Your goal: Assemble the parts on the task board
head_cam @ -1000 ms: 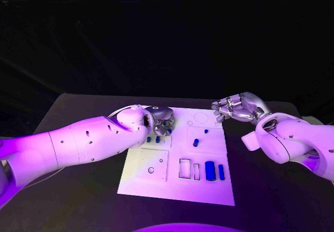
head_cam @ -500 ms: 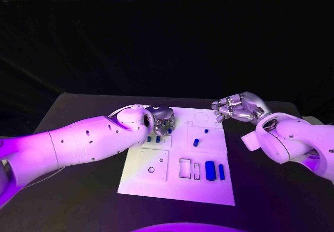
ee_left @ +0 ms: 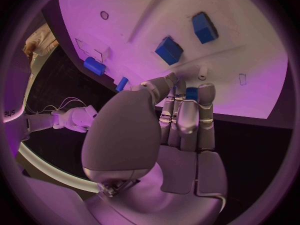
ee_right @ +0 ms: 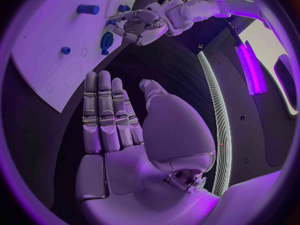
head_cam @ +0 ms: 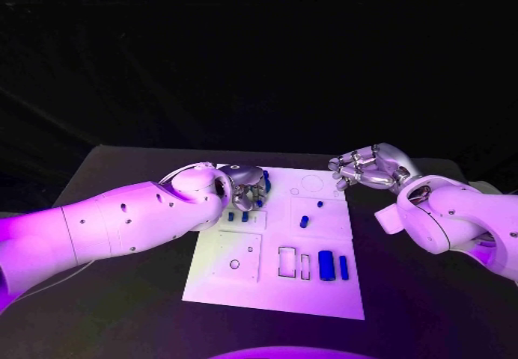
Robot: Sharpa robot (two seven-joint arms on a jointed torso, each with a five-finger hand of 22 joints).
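Parts (head_cam: 325,265) look small, rigid, light; pinch them across their flat sides. Left hand (head_cam: 247,187) seemingly pinches one above the board (head_cam: 275,288); right hand (head_cam: 367,168) spread, empty.

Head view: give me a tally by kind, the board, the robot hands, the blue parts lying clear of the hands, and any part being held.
White rectangular task board: 1
Silver many-fingered hands, left hand and right hand: 2
Small blue parts lying clear of the hands: 6
Blue part held in the left hand: 1
Total: 10
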